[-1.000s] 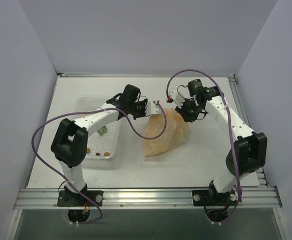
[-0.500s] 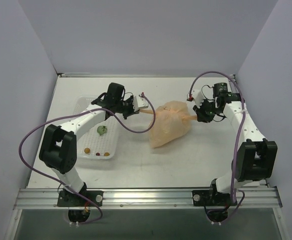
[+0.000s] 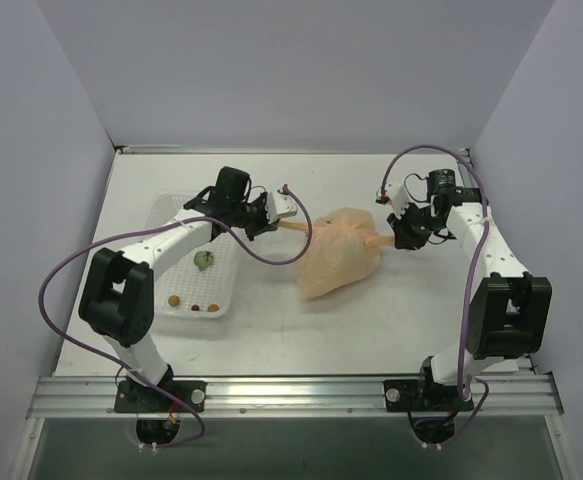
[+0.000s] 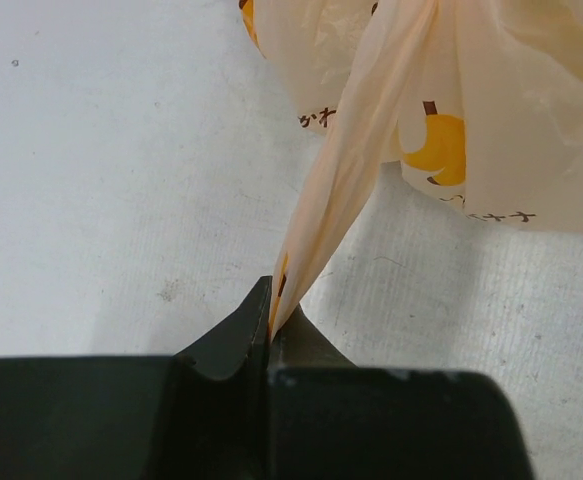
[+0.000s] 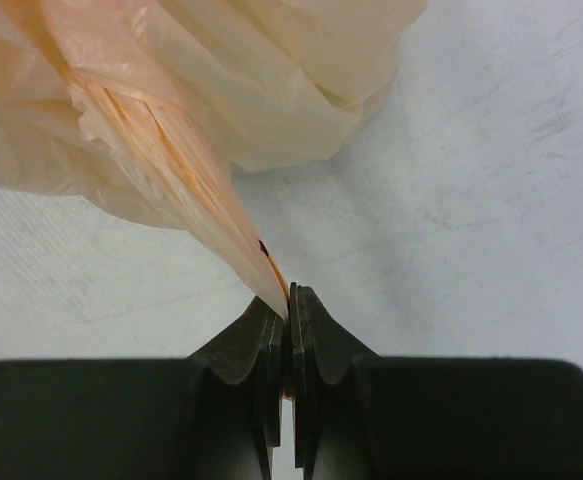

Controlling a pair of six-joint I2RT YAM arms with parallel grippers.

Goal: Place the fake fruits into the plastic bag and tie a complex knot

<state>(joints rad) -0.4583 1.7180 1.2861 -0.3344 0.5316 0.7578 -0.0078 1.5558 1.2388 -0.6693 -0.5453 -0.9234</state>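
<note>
Seen from above, a peach-orange plastic bag lies bulging in the middle of a pale bench, between two white robot arms. From the bag's upper end, two twisted strips of its own film run outwards in opposite directions, one to each arm. The left claw is clenched on the end of the left strip, and the left wrist camera shows its black jaws pinched tight on the thin film, which rises taut and narrow up to the bag's body with its yellow-orange fruit prints. The right claw is likewise clenched on the right strip. Its wrist camera shows the jaws closed on the very tip of a creased, stretched cone of film leading back to the crumpled bag. Whether the fake fruits are inside cannot be told through the film. Just left of the bag, under the left arm, sits a white mesh tray holding a small green leafy piece and a few tiny brown and orange bits.
</note>
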